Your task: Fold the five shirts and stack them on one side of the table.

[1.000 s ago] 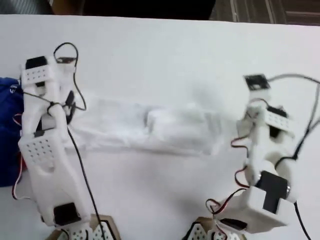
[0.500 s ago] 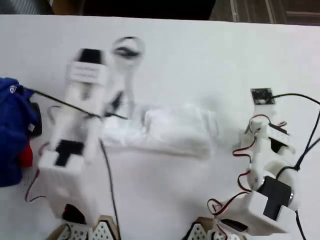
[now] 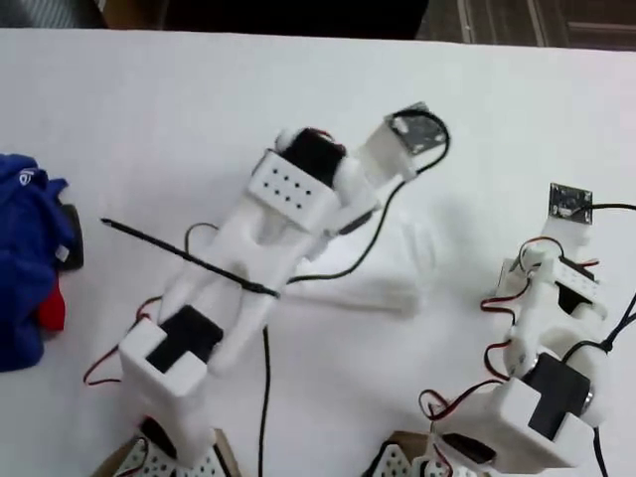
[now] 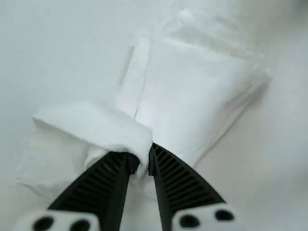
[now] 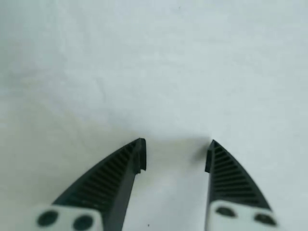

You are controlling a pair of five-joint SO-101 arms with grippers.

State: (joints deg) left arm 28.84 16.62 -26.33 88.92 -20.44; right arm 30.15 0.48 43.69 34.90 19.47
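A white shirt [image 4: 192, 101] lies partly folded on the white table, and a strip of it [image 3: 397, 283] shows beside the left arm in the high view. My left gripper [image 4: 143, 161] is shut on a bunched end of that shirt and holds it over the folded part. The left arm [image 3: 258, 258] stretches across the table's middle above the shirt, hiding most of it. My right gripper [image 5: 174, 155] is open over bare table, with nothing between its fingers. The right arm [image 3: 547, 318] stands folded back at the right side.
A pile of blue cloth [image 3: 22, 258] with a bit of red [image 3: 50, 308] lies at the table's left edge. The table's far edge [image 3: 318, 36] runs along the top of the high view. Cables [image 3: 189, 260] trail from both arms.
The left arm has swung from the table's left side across to the middle, carrying the shirt's end over its folded part. The right arm has drawn back toward the right.
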